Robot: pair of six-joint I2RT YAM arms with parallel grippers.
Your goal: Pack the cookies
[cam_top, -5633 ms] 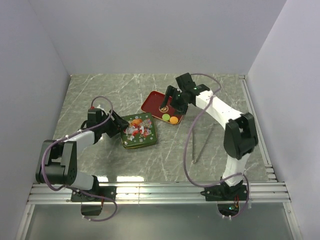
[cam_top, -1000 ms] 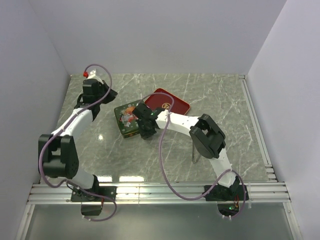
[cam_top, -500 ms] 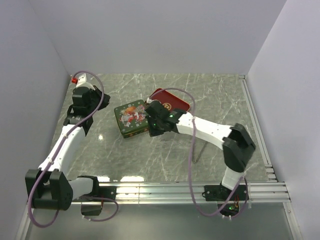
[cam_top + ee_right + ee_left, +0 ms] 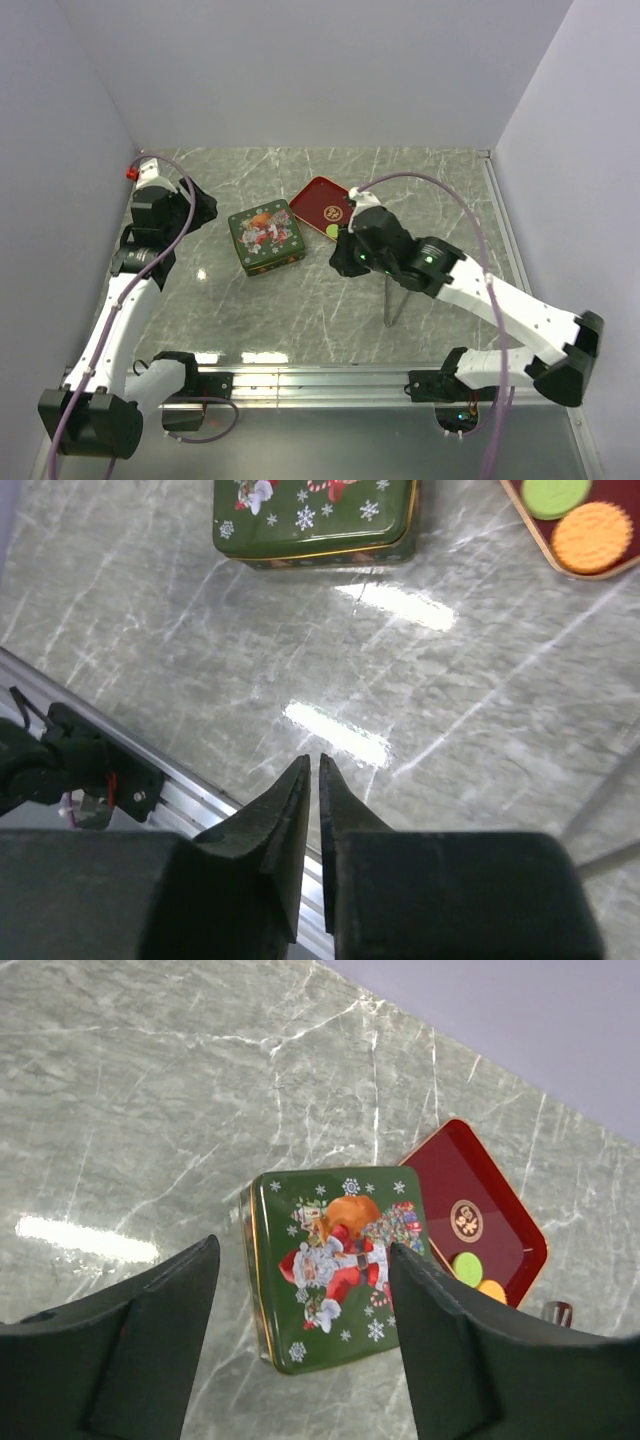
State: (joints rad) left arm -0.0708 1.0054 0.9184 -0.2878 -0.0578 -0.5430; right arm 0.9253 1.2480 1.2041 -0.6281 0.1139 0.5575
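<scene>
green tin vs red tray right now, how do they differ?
The green tin is closed, lid on; the red tray is open, holding a green cookie and an orange cookie. The tin is deeper, with upright walls; the tray is shallow. The tin's lid has a Santa print; the tray is plain red with one gold emblem. The tin is a rounded square, the tray a longer rounded rectangle, both lying flat on the marble table, side by side.

Table (image 4: 430, 190): marble-patterned, polished; you can see lamp glare on it.
Tin (image 4: 340, 1260): glossy printed lid, gold metallic rim.
Tray (image 4: 455, 1165): red, smooth, lacquer-like shine.
Cookies (image 4: 592, 535): matt; your orange one looks finely ridged.
</scene>
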